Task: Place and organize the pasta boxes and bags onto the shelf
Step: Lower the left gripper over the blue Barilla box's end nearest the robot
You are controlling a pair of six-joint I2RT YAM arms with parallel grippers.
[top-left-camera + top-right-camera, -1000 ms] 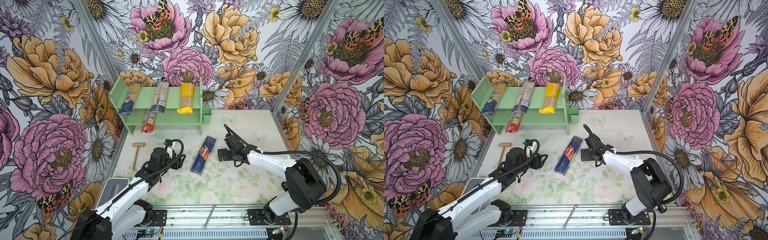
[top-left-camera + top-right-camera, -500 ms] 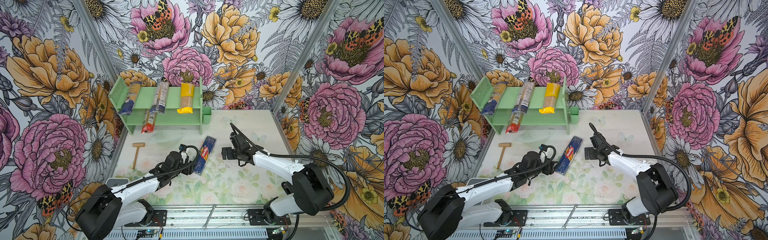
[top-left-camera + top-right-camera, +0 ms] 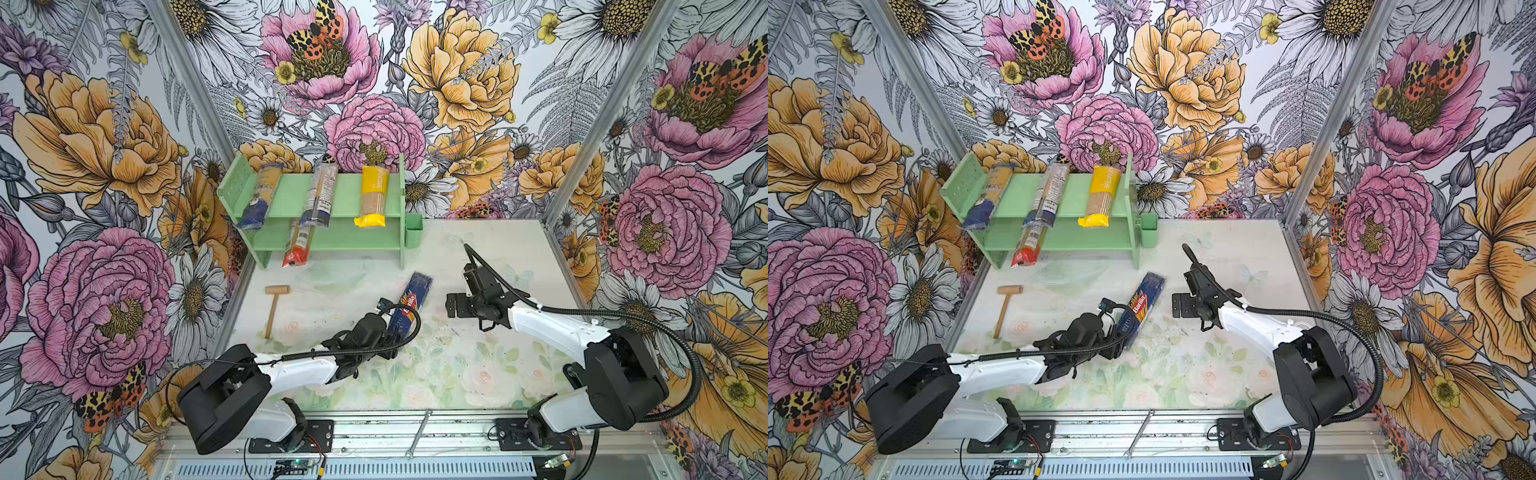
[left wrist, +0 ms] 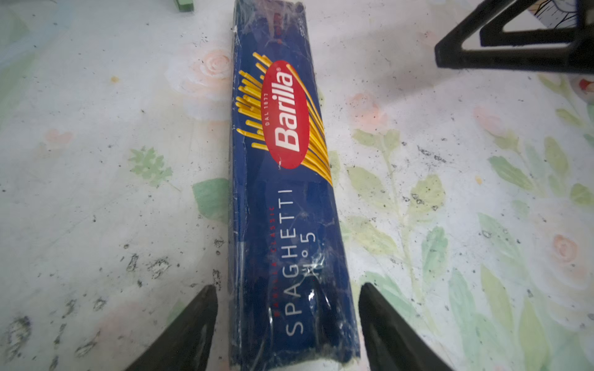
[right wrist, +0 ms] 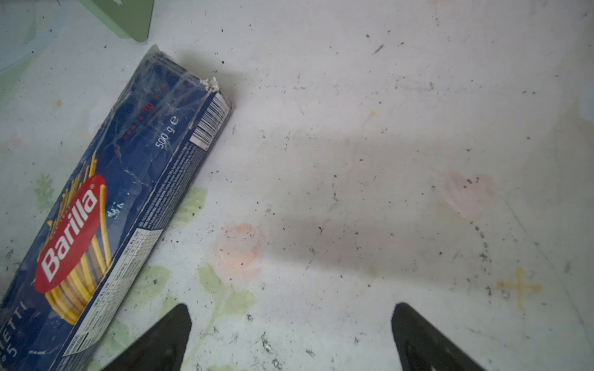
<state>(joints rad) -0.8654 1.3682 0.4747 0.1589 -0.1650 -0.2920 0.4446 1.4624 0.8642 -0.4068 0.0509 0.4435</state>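
Note:
The dark blue Barilla box point(image 3: 411, 303) lies flat on the table in front of the shelf point(image 3: 332, 243). My left gripper point(image 4: 287, 308) is open and straddles the box's near end, with a gap showing on each side. My right gripper point(image 5: 291, 321) is open over bare table, just right of the box point(image 5: 128, 180) and apart from it. On the top tier lie two clear bags with blue ends point(image 3: 259, 199) point(image 3: 319, 199) and a yellow bag point(image 3: 373, 195). A red-ended bag point(image 3: 297, 245) lies on the lower tier and sticks out past its front.
A wooden mallet point(image 3: 274, 305) lies on the table to the left. A small green cup point(image 3: 413, 235) hangs on the shelf's right side. Part of the table top's printed pattern shows in front of the shelf. Floral walls close in the left, back and right.
My left arm has reached right until its jaws stand around the box's near end, and they have widened. My right gripper has moved only slightly to the right, away from the box.

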